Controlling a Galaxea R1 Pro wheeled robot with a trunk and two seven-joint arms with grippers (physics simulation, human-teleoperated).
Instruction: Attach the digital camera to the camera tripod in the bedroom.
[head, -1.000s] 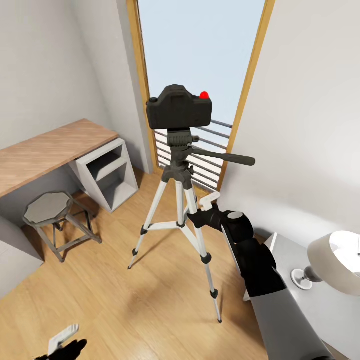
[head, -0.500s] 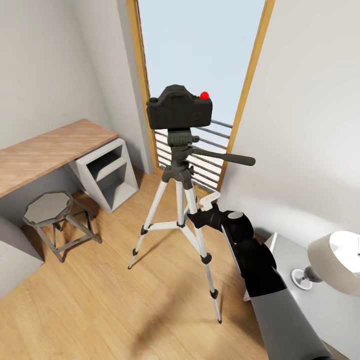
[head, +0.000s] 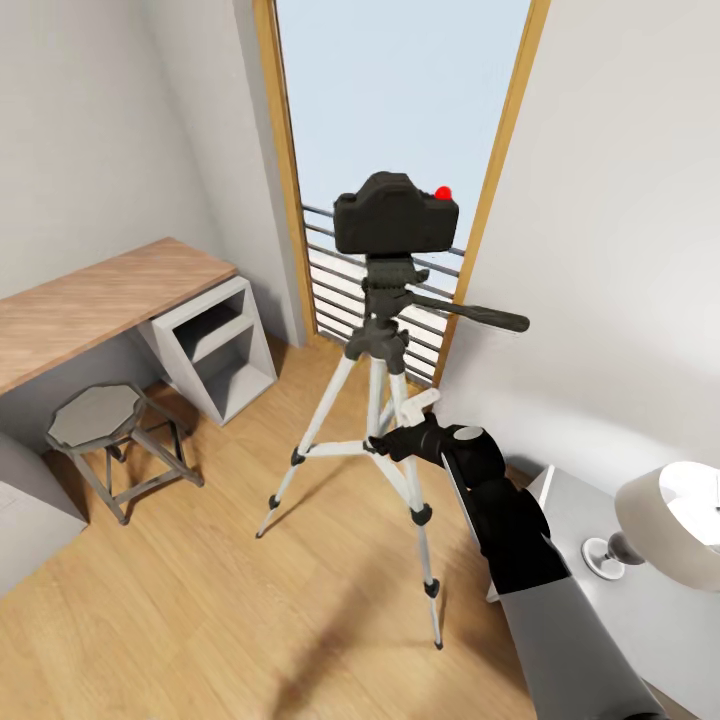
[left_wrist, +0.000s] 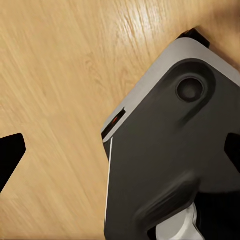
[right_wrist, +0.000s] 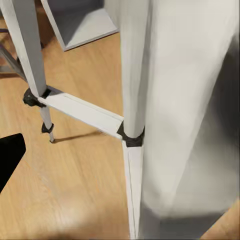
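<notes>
Head view takes in the bedroom (head: 180, 600): light wood floor, grey walls, a tall wood-framed window (head: 400, 100) straight ahead, a wood-topped desk (head: 90, 300) at the left with a grey stool (head: 97, 418) below it, and a lamp (head: 665, 525) on a grey surface at the lower right. The camera tripod (head: 385, 400) stands before the window on three spread silver legs, its long axis roughly upright, its pan handle pointing toward the right wall. The digital camera (head: 397, 220) sits on top of the tripod's head, red button up, its flat back facing the robot. The right arm reaches forward from the lower right, bent at the wrist, with the right gripper (head: 400, 420) just beside the tripod's near leg; I cannot tell how wide its fingers stand. Right wrist view shows that leg (right_wrist: 132, 75) close up, with a flat cross brace (right_wrist: 80, 111) and black collar. Left wrist view looks down at floor and the robot's own grey and black body (left_wrist: 170, 150); the left gripper's spread cannot be judged
</notes>
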